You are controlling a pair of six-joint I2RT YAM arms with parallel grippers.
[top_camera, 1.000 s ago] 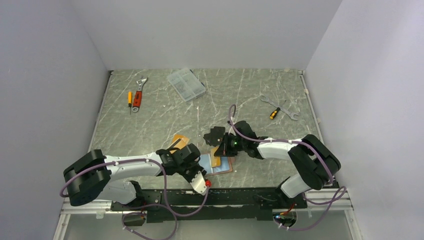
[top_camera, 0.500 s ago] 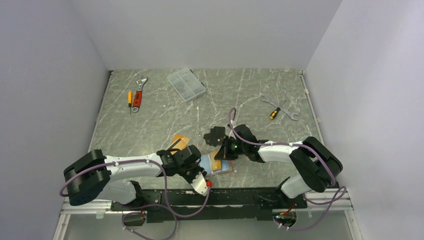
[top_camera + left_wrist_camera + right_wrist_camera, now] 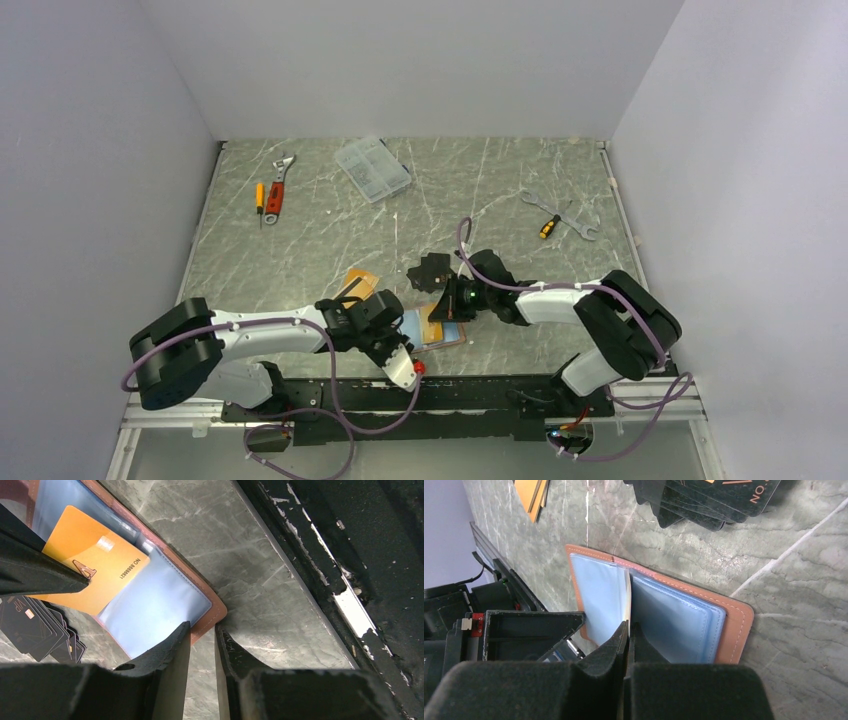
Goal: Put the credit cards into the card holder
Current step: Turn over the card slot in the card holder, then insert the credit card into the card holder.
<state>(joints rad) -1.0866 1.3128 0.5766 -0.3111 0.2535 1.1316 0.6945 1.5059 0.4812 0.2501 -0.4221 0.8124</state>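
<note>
The card holder (image 3: pixel 679 625) lies opened flat on the desk (image 3: pixel 480 190), close to the front edge, with its pale-blue inside facing up. The right claw (image 3: pixel 628 628) is pressed together on an orange credit card (image 3: pixel 95 565), pinching it by one end and holding it tilted over the blue pockets. Whether the card's lower edge has entered a pocket cannot be told. The left claw (image 3: pixel 201 632) stands with its fingers narrowly apart, straddling the brown rim at the card holder's near corner. Whether it clamps that rim cannot be told. The spare orange credit cards (image 3: pixel 360 283) lie on the desk to the left, apart from the card holder. A fan of black cards (image 3: pixel 704 500) lies just beyond the card holder.
</note>
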